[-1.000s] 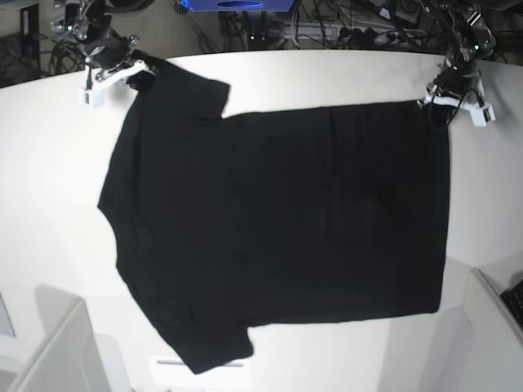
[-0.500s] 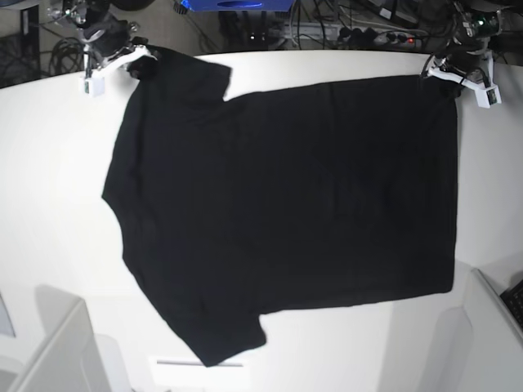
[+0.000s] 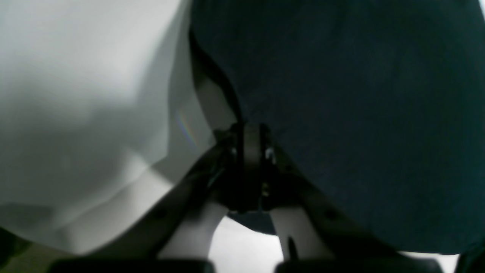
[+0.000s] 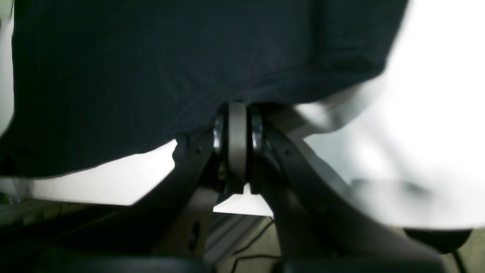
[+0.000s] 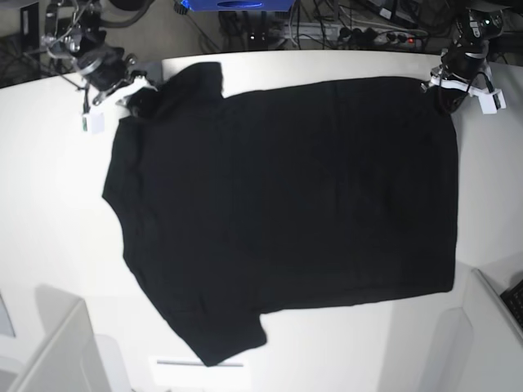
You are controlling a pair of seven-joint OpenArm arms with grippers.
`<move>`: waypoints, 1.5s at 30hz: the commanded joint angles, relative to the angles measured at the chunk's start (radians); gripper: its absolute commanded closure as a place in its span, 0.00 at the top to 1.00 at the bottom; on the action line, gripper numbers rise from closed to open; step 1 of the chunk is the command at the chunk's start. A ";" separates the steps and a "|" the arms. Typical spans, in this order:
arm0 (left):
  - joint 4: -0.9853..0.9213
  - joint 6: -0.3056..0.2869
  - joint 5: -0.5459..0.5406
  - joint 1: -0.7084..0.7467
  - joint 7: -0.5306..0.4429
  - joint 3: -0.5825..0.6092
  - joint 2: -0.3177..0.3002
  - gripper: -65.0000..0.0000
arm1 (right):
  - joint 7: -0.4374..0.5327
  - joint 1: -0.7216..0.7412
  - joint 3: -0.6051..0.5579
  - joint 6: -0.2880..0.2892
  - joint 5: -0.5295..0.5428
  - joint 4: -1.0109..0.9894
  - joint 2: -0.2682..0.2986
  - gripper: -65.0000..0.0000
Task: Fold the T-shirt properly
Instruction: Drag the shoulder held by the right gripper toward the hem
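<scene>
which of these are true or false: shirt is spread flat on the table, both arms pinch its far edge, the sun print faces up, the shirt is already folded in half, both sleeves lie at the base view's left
1. The T-shirt lies spread out on the white table. False: both grippers hold its far edge up off the table.
2. Both grippers are shut on the shirt's far edge. True: the right gripper pinches the cloth by the far sleeve, the left gripper the far hem corner.
3. A printed design faces up. False: only plain black cloth shows.
4. The shirt is already folded in half. False: it is open, full body and both sleeves showing.
5. Both sleeves lie at the base view's left. True.
</scene>
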 commanded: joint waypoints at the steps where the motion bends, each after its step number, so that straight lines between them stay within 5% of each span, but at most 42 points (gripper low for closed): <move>1: 0.018 0.013 -0.025 0.006 -0.017 -0.010 -0.012 0.00 | 0.006 0.019 0.005 0.006 0.013 0.018 0.009 0.00; 15: 0.010 0.118 -0.036 -0.074 -0.017 -0.011 -0.001 0.00 | -0.208 0.318 0.005 0.003 0.008 0.010 0.011 0.00; 27: 0.007 0.121 -0.036 -0.156 -0.014 -0.060 0.070 0.00 | -0.224 0.482 -0.004 0.003 0.007 -0.135 0.012 0.00; 37: 0.005 0.121 -0.028 -0.327 0.255 -0.269 0.127 0.00 | -0.213 0.617 -0.095 0.003 0.007 -0.301 0.026 0.00; 45: -0.019 0.201 0.021 -0.394 0.276 -0.274 0.124 0.00 | -0.212 0.731 -0.103 0.003 0.007 -0.425 0.032 0.00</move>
